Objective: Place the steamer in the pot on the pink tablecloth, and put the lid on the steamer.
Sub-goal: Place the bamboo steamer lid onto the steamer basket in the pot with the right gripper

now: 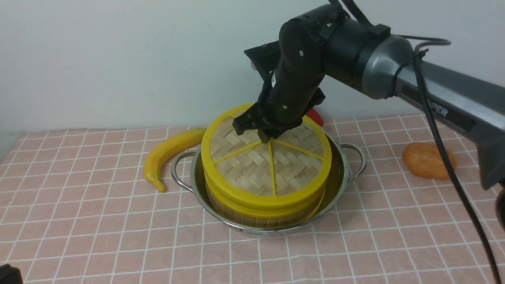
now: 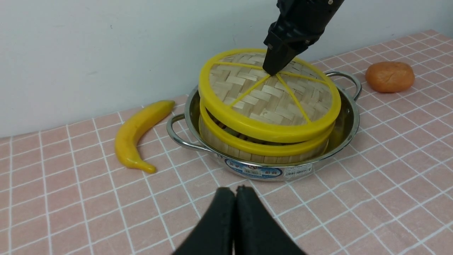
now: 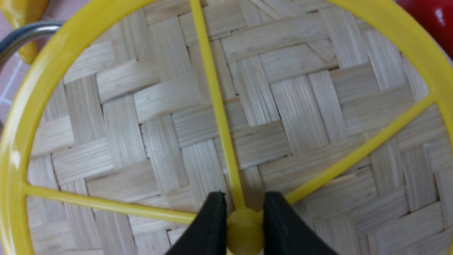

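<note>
- The round bamboo steamer with yellow rims and a low wooden-strip wall (image 1: 252,215) sits inside the wide, shiny stainless-steel pot with looped wire handles (image 1: 338,188). The pot stands on the pink tablecloth with its grid of thin white lines (image 1: 118,236). That half of the job looks done to me.
- The flat woven bamboo lid with a thick yellow rim and yellow spokes (image 1: 252,165) is held just above the steamer, not yet seated, so the second half is nearly there too.
- The right gripper (image 1: 266,138) comes down onto the middle of the lid. Its jaws are clamped on the lid's small yellow centre hub (image 3: 244,232), one finger on each side.
- What seems left is lowering the lid fully onto the steamer, letting go of the hub and lifting the arm clear.
- The left gripper (image 2: 235,189) has its fingers pressed together on nothing. It hangs well above the cloth, in front of the pot.
- Only the right wrist view shows the pinch on the hub; from the front the arm's bulk hides it.
- Only the left wrist view shows a thin dark gap under the lid's rim on the side nearest the yellow banana (image 2: 136,136). I judge the lid is not yet flush there.
- The front and right wrist views show a red object (image 1: 315,116) tucked behind the pot, touching or nearly so.
- An orange lumpy object (image 1: 428,159) lies well apart from the pot, on the right.
</note>
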`<move>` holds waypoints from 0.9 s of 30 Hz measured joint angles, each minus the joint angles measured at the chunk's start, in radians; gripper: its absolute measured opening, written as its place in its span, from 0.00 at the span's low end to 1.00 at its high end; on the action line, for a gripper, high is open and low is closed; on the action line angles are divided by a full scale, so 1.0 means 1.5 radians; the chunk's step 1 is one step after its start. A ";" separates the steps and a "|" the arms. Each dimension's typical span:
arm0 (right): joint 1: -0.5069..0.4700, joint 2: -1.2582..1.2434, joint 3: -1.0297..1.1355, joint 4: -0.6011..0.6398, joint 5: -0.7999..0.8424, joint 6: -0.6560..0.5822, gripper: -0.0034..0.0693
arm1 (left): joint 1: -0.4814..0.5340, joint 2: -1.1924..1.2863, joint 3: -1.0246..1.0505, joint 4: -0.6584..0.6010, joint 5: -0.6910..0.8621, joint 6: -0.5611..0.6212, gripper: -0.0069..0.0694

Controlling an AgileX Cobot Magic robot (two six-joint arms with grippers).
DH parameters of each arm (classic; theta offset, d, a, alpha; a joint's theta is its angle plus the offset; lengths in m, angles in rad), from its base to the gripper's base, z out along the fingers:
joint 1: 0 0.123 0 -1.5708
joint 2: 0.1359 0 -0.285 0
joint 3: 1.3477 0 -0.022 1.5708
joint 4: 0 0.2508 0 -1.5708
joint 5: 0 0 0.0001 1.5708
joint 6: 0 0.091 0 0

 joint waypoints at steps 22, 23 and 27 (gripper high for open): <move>0.000 0.030 -0.013 0.003 0.011 -0.005 0.25 | 0.000 0.000 0.000 0.001 0.000 0.000 0.09; 0.000 0.030 -0.013 0.003 0.012 -0.005 0.25 | 0.000 0.000 0.000 0.001 0.000 0.000 0.09; 0.000 0.039 -0.039 0.003 0.037 -0.006 0.25 | 0.000 0.000 0.000 0.001 0.000 0.000 0.09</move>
